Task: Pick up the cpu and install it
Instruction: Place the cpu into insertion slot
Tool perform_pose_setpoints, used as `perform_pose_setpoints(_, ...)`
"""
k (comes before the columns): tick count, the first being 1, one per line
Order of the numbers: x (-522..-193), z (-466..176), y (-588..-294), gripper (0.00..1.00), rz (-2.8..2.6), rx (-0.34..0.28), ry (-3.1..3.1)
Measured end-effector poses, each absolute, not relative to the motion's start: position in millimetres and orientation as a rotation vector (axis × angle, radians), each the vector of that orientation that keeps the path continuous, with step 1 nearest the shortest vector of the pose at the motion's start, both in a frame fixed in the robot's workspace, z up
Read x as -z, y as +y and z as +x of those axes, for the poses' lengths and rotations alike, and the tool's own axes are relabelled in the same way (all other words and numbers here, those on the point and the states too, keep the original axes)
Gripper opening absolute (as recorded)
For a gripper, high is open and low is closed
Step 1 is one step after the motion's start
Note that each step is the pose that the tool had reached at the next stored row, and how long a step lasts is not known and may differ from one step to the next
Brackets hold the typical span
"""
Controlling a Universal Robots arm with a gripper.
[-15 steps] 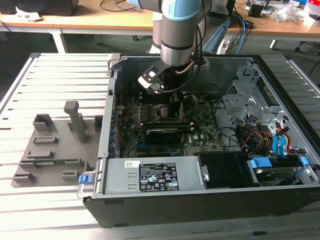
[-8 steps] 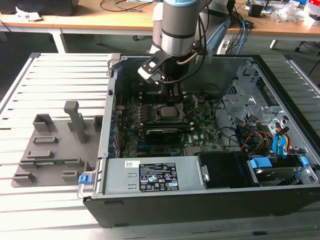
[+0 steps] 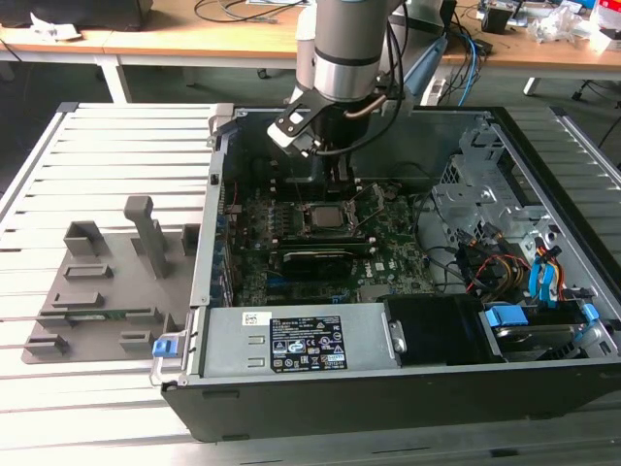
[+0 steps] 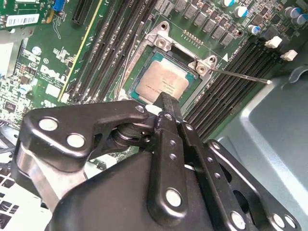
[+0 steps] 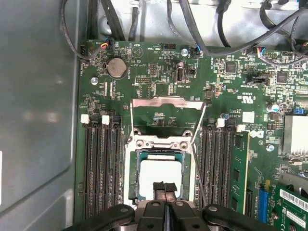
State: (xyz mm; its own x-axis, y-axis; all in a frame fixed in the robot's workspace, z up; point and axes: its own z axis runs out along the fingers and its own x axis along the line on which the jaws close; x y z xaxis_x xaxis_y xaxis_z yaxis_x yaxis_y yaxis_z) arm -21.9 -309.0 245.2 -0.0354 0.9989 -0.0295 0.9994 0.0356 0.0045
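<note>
The arm is down inside the open computer case (image 3: 408, 413), with the gripper (image 3: 339, 178) poised right over the socket frame (image 3: 302, 221) on the green board.

In both wrist views the cpu (image 4: 159, 81) (image 5: 159, 174) lies flat inside the socket frame (image 4: 158, 34) (image 5: 159, 142), silvery top up, its edges square to the frame's opening. It looks seated in the recess.

The gripper (image 4: 166, 98) (image 5: 165, 186) has its two black fingertips pressed together with no gap between them, and nothing is clamped there. The tips sit over the edge of the cpu nearest the gripper's body. I can't tell whether they touch the metal top or hang just above it.

The socket frame is open. The hinged metal plate (image 5: 166, 102) stands raised at its far side, and the thin lever (image 4: 240, 76) sticks out unlatched beside it.

Long black memory slots (image 5: 101, 163) run along both flanks of the socket frame. A green memory stick (image 5: 239, 163) stands in the outermost slot on one side.

In the exterior view, a grey fixture block (image 3: 107, 282) sits on the slatted metal surface (image 3: 116, 146) outside the case, well apart from the socket frame on the exterior view's left.
</note>
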Motion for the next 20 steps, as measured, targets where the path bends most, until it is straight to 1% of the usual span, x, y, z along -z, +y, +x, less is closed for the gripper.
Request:
perform_pose_setpoints(2, -247, -22, -310, 0.11, 2.165, 0.027, 2.243)
perform_pose_setpoints(8, -277, -22, -310, 0.11, 2.165, 0.027, 2.243)
perform_pose_setpoints(13, -289, -22, -310, 0.11, 2.165, 0.027, 2.243)
perform_pose_setpoints(15, -299, -22, -310, 0.11, 2.165, 0.027, 2.243)
perform_pose_setpoints(20, -304, -22, -310, 0.11, 2.165, 0.027, 2.243)
